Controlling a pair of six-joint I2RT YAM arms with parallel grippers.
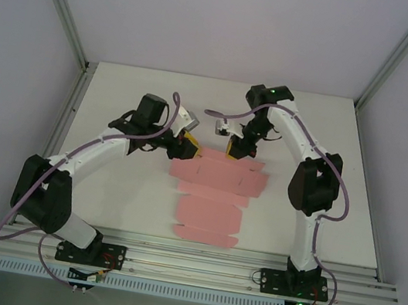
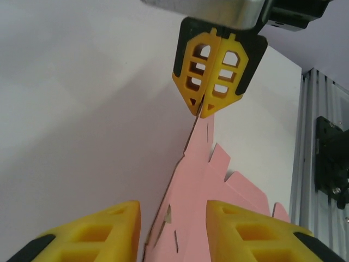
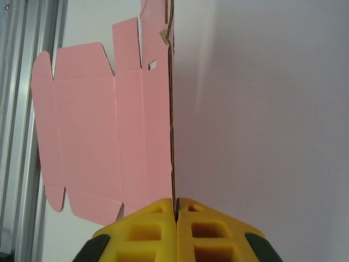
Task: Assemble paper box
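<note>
Flat box (image 1: 213, 193) is held up off counter (image 1: 119, 99). Far edge is clamped in right pincer (image 3: 175, 203). The left pincer (image 2: 173, 215) is parted, straddling that edge.

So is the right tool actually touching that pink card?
Touching. In the right wrist view, the right tool is shut on the pink card's edge.

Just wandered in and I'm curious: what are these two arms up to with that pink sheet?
They are working on folding a paper box. The pink card sheet is held up above the white table, not yet folded into a box shape. The right gripper is pinched shut on the sheet's far edge. The left gripper is at the same edge, facing it, with its fingers apart on either side of the card.
</note>
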